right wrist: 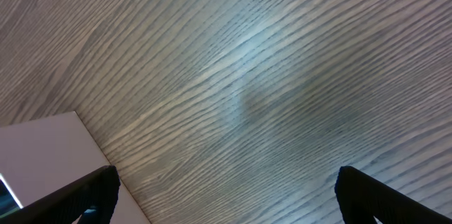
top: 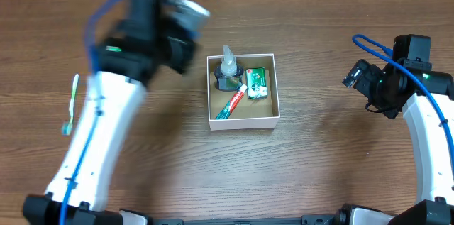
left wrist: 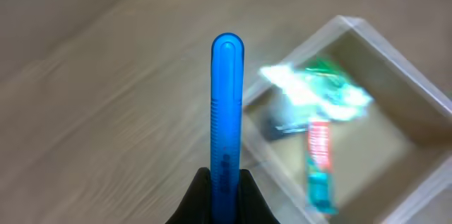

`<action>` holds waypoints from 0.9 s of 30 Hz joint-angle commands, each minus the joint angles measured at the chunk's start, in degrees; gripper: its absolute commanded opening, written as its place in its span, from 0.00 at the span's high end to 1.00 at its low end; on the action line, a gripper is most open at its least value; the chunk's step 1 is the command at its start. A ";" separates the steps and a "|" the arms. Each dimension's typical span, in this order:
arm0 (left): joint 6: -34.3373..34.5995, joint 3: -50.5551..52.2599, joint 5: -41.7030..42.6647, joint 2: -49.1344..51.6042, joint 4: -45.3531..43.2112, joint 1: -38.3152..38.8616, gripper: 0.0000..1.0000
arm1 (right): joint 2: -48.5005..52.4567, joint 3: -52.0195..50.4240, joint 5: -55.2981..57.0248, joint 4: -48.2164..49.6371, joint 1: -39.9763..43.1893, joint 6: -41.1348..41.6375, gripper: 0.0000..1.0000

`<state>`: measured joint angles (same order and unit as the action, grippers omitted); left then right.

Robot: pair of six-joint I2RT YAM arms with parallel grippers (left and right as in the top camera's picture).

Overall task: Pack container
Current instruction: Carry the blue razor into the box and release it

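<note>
The container (top: 243, 121), a small square box with white walls and a brown inside, sits mid-table. It holds a dark bottle with a clear nozzle (top: 228, 71), a green packet (top: 256, 83) and a red and green tube (top: 231, 103). My left gripper (left wrist: 227, 181) is shut on a blue stick-like object (left wrist: 227, 104) and hovers just left of the container's (left wrist: 395, 54) upper left corner; the arm is blurred in the overhead view (top: 177, 37). My right gripper (right wrist: 226, 189) is open and empty over bare table, right of the container (right wrist: 42, 146).
A white and green toothbrush-like item (top: 71, 106) lies on the table at the far left. The table is wood-grain brown.
</note>
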<state>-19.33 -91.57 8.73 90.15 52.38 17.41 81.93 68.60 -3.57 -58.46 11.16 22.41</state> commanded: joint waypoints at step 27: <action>0.55 -2.73 -14.86 12.37 1.66 18.78 0.00 | -0.37 -0.13 0.94 0.07 -0.04 -0.17 0.00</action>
<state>-21.43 -91.50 -1.65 107.26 53.41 36.40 81.93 68.60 -3.57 -58.50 11.16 22.46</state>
